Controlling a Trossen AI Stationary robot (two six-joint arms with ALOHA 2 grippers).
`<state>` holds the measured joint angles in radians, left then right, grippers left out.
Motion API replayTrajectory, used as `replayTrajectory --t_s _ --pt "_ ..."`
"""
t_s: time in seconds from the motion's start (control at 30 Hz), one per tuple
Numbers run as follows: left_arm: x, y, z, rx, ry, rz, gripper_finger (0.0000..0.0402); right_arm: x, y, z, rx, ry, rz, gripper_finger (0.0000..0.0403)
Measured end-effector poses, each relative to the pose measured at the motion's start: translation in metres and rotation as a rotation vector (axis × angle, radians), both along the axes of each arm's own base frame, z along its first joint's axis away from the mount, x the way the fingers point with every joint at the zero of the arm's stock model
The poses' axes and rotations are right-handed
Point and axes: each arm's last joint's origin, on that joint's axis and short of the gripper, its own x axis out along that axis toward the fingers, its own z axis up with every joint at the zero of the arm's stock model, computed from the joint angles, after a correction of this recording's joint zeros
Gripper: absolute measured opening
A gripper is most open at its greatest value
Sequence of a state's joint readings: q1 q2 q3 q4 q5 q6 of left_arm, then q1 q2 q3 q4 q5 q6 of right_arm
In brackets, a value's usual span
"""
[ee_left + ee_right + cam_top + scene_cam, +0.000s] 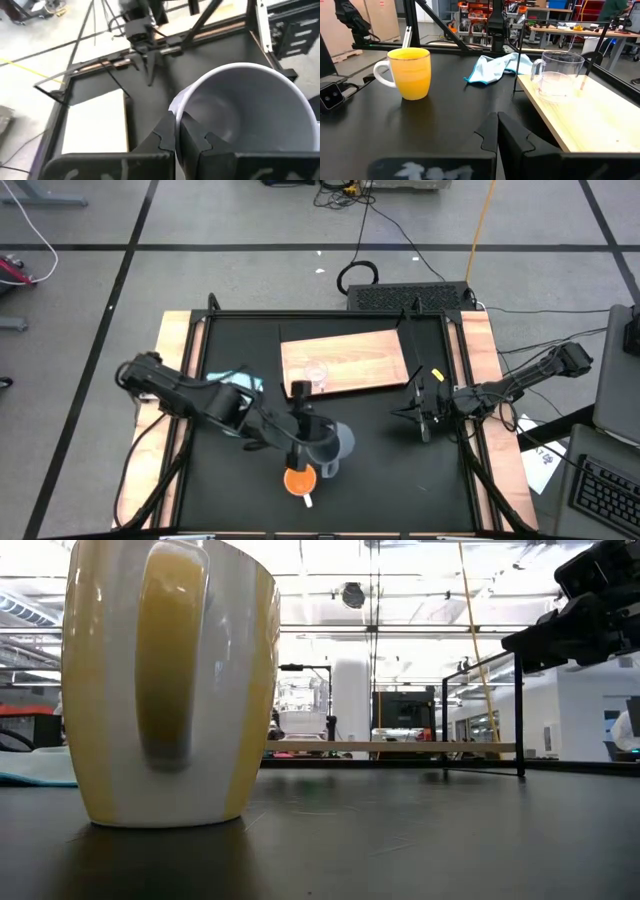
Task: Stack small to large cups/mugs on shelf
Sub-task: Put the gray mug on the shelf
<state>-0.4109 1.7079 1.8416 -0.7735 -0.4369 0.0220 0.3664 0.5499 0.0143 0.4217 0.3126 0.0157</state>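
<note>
My left gripper (312, 438) is over the table's near middle, shut on the grey-blue mug (338, 445). The mug's open mouth fills the left wrist view (245, 115). The orange mug (298, 479) with its white handle stands upright on the table just nearer than it, and shows close up in the low view (170, 680). The clear glass cup (317, 374) stands upright on the near left part of the light-wood board (370, 360). My right gripper (424, 423) waits shut to the board's right, touching nothing. My left gripper pinches the grey-blue mug's wall at the rim (175, 117). One finger (196, 142) is inside the mug and the other finger (162, 140) outside. The fingers come from the table's left, slanting down. The mug is tipped on its side, mouth towards the gripper, and does not show at table level in the right wrist view.
A light blue cloth (245, 380) lies crumpled left of the board, beyond the orange mug in the right wrist view (495, 65). Pale wooden rails (175, 350) and a black frame border the table. Bare black tabletop (390, 480) lies on the near right.
</note>
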Motion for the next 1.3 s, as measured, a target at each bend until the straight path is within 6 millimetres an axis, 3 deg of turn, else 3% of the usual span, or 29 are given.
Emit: replayTrajectory --t_s 0.53,0.83,0.97,1.1,1.3 --pt "-0.045 0.044 0.035 0.047 0.014 0.104 0.0005 0.000 0.000 0.000 -0.005 0.000 0.001 0.0000" --pt "-0.093 0.078 0.051 0.029 -0.024 0.234 0.0005 0.000 0.000 0.000 -0.005 0.001 0.001 0.0000" --pt "-0.125 0.094 0.040 -0.013 -0.070 0.296 0.0005 0.000 0.000 0.000 -0.005 0.000 0.001 0.0000" --pt "-0.151 0.101 0.015 -0.067 -0.146 0.295 0.0005 0.000 0.000 0.000 -0.004 0.000 0.001 0.0000" --pt "-0.163 0.097 -0.034 -0.181 -0.256 0.171 0.0005 0.000 0.000 0.000 -0.002 0.001 0.000 0.0000"
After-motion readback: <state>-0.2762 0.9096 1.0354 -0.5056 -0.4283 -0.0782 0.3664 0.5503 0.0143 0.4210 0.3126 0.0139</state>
